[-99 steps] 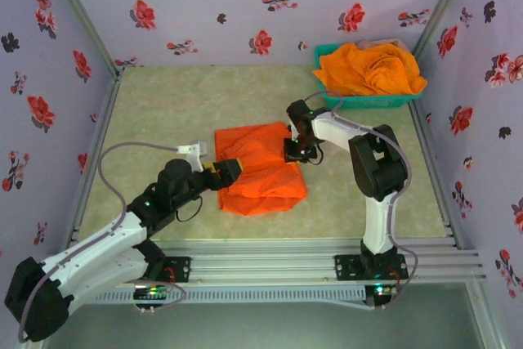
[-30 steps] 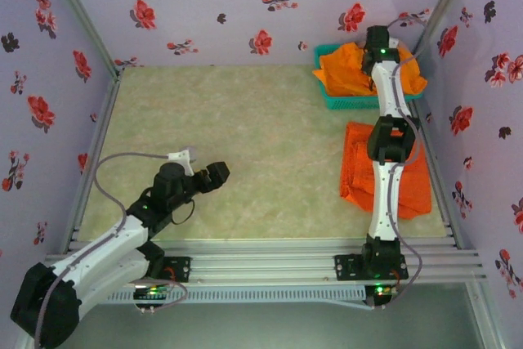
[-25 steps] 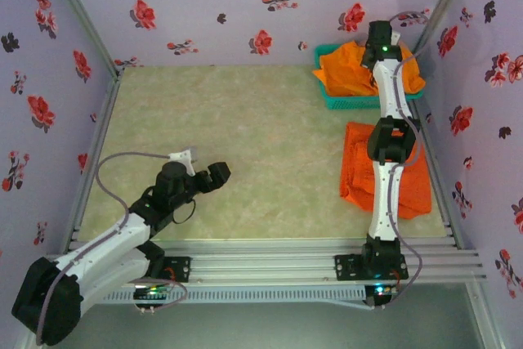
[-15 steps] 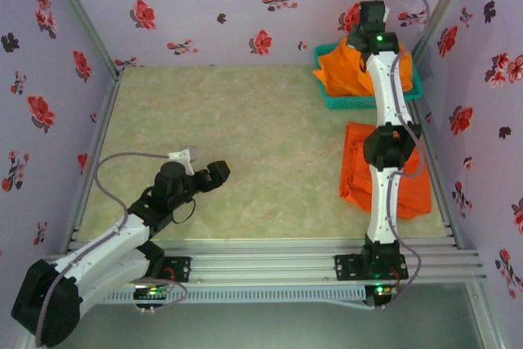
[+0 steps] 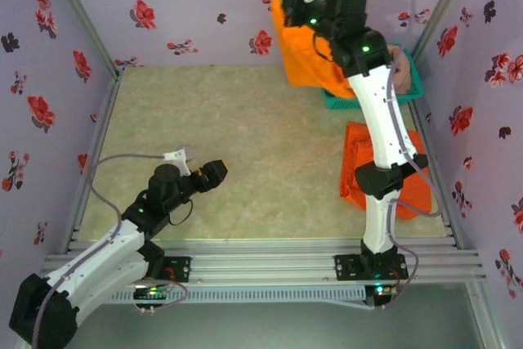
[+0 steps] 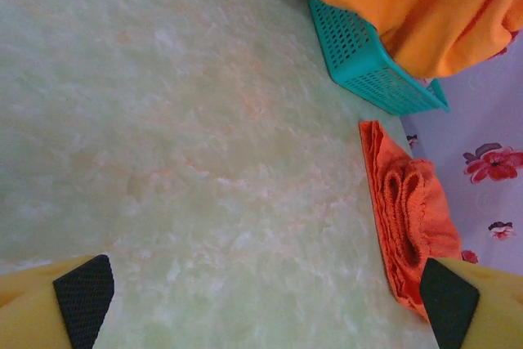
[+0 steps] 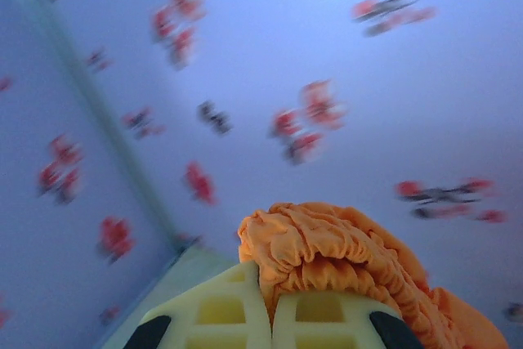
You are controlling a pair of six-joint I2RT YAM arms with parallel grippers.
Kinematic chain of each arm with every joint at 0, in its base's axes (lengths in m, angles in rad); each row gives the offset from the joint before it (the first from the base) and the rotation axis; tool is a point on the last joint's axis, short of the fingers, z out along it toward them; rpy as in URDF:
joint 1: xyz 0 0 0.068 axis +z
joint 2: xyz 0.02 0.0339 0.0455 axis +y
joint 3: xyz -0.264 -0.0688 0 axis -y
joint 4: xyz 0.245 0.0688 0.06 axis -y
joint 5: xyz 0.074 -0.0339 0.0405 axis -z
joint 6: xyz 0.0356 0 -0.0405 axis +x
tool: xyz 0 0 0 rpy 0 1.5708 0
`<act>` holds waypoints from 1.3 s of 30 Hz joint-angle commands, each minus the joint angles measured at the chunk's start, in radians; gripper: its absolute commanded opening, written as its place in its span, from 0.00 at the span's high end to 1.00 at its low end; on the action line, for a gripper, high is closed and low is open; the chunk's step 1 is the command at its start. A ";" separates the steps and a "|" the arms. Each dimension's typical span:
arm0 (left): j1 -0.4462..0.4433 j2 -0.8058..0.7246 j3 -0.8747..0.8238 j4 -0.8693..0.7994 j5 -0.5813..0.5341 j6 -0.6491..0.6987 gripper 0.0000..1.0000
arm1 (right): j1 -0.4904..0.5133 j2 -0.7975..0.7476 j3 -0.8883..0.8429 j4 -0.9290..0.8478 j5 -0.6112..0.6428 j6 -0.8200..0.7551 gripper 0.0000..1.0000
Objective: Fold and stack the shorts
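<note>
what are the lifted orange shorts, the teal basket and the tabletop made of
The orange shorts look like soft matte cloth, going by the puckered gathered waistband and limp drape. The basket seems to be stiff teal plastic, given its regular moulded mesh wall. The tabletop is a smooth pale green sheet with a marbled print; its actual material is unclear.

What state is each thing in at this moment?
right gripper: shut on the waistband of the lifted orange shorts
lifted orange shorts: unfolded, hanging in the air
folded orange shorts: folded, lying on the table beside the basket
basket: upright on the table
left gripper: open, empty, over the table
</note>
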 commanded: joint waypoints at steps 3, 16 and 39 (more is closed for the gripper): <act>0.009 -0.092 0.036 -0.059 -0.042 0.012 0.00 | 0.086 -0.068 -0.141 -0.135 -0.153 -0.114 1.00; 0.013 -0.203 0.110 -0.206 -0.166 0.021 0.01 | 0.285 -0.425 -1.087 0.042 0.118 -0.084 0.26; 0.394 0.734 0.515 -0.187 0.202 -0.062 0.00 | 0.290 -0.330 -1.596 0.416 0.264 0.779 0.19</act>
